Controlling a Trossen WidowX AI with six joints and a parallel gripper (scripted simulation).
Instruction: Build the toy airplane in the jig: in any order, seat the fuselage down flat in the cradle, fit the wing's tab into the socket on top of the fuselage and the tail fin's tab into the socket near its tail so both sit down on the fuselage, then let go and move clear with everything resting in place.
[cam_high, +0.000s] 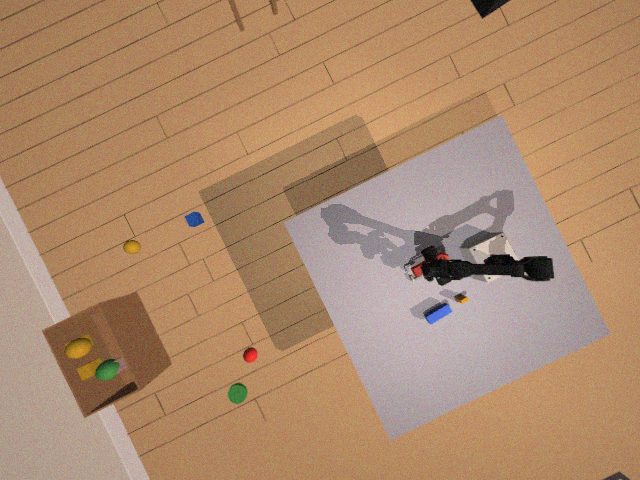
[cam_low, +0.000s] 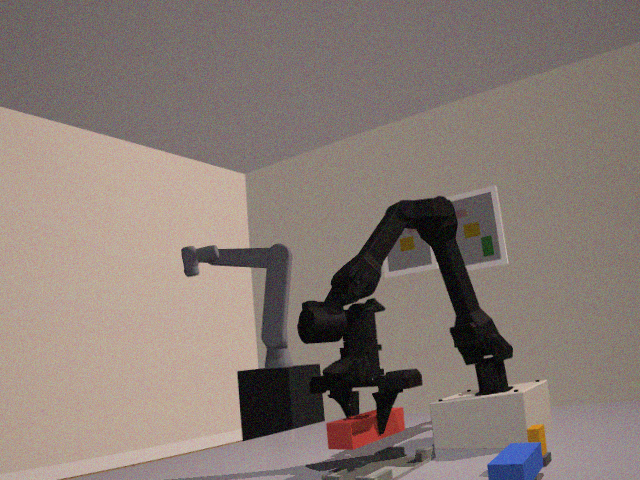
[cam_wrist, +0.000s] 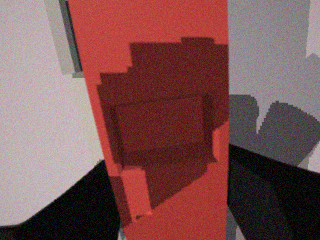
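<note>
From my station, the grey counter (cam_high: 465, 361) fills the right of the top view, and the black arm (cam_low: 444, 258) arches over it from its white pedestal (cam_low: 537, 397). My end effector (cam_low: 368, 400) points straight down and is clamped across the red fuselage (cam_low: 361, 429), one finger on each long side.

In the exterior view the fuselage hangs a little above the counter, tilted, with the pale jig (cam_low: 379, 467) low in the frame beneath it. Most of the jig is cut off or lost in shadow, so I cannot make out the cradle.

From above, the arm covers nearly all of the fuselage (cam_high: 417, 269). Only a red sliver shows beside the jig's pale edge (cam_high: 410, 262).

The wrist camera shows the fuselage (cam_wrist: 160, 65) lengthwise, its rectangular socket (cam_wrist: 162, 127) darkened by shadow, and a strip of jig wall (cam_wrist: 62, 42) at the upper left.

The blue wing (cam_high: 437, 313) lies flat on the counter, well apart. The small orange tail fin (cam_high: 461, 298) sits near it, too small for me to see its tab.
</note>
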